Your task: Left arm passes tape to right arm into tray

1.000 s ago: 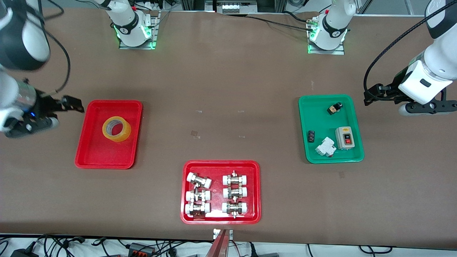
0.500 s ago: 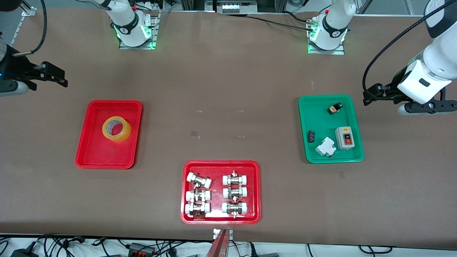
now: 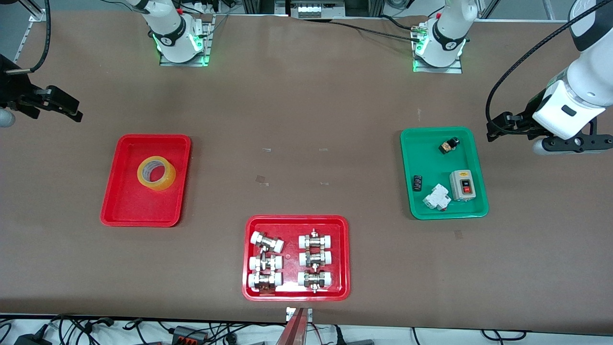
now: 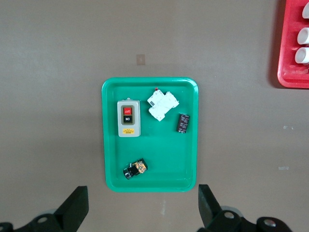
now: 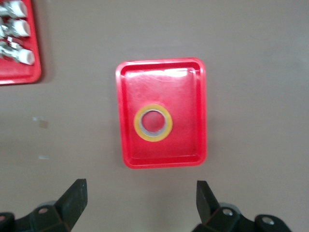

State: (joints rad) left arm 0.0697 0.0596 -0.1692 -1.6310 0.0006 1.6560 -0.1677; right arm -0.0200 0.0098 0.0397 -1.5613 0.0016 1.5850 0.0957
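The tape (image 3: 164, 184), a yellow roll with a white core, lies flat in the plain red tray (image 3: 139, 206) toward the right arm's end of the table. My right gripper (image 5: 140, 198) hangs high over bare table beside that tray, open and holding nothing; its wrist view looks down on the tray (image 5: 188, 96) and the tape (image 5: 137, 123). At the other end my left gripper (image 4: 143, 203) is up over bare table next to the green tray (image 4: 149, 159), fingers wide apart, open and holding nothing. In the front view the left gripper (image 3: 572, 143) sits near the table's end.
The green tray (image 3: 431, 163) holds a grey switch box (image 3: 462, 185), a white breaker (image 3: 437, 197) and two small dark parts. A second red tray (image 3: 290, 249) with several white-capped metal fittings sits nearest the front camera, mid-table. Both arm bases stand along the table's back edge.
The right arm has pulled up and away from beside the red tray toward its end of the table. The tape and the left arm have stayed put.
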